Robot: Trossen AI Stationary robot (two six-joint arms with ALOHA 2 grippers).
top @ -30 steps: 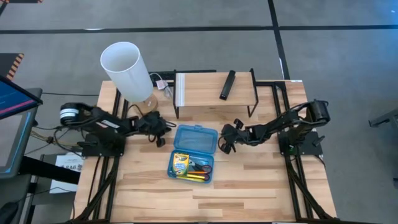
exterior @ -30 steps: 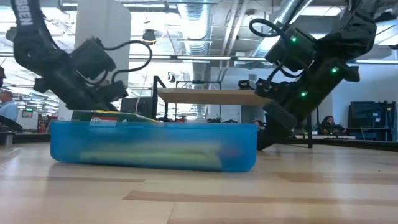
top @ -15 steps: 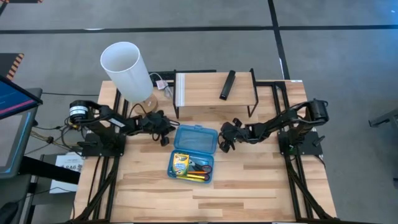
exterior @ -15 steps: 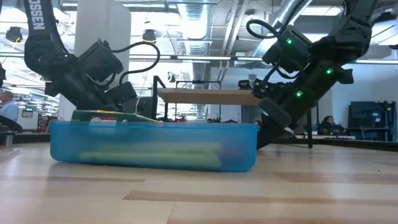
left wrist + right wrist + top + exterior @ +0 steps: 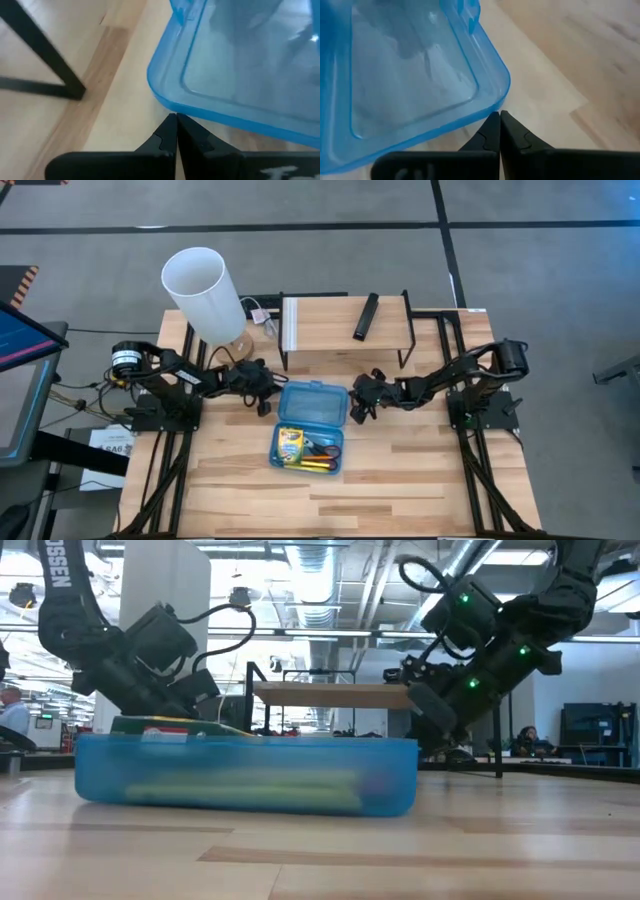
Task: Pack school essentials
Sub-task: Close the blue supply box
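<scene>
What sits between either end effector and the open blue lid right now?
Nothing visible. The left end effector, shut, is at one corner of the blue lid, and the right end effector, shut, at the opposite corner; only bare table shows around them.

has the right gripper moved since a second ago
Yes. The right gripper, shut, has lifted slightly, at the blue case's lid corner.

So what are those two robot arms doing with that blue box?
It is a blue pencil case lying open on the table, its lower half holding a crayon box, scissors and other small stationery. The left gripper and the right gripper, both shut, sit at the two far corners of the open lid, fingertips right at its rim. They look set to push the lid closed.
</scene>
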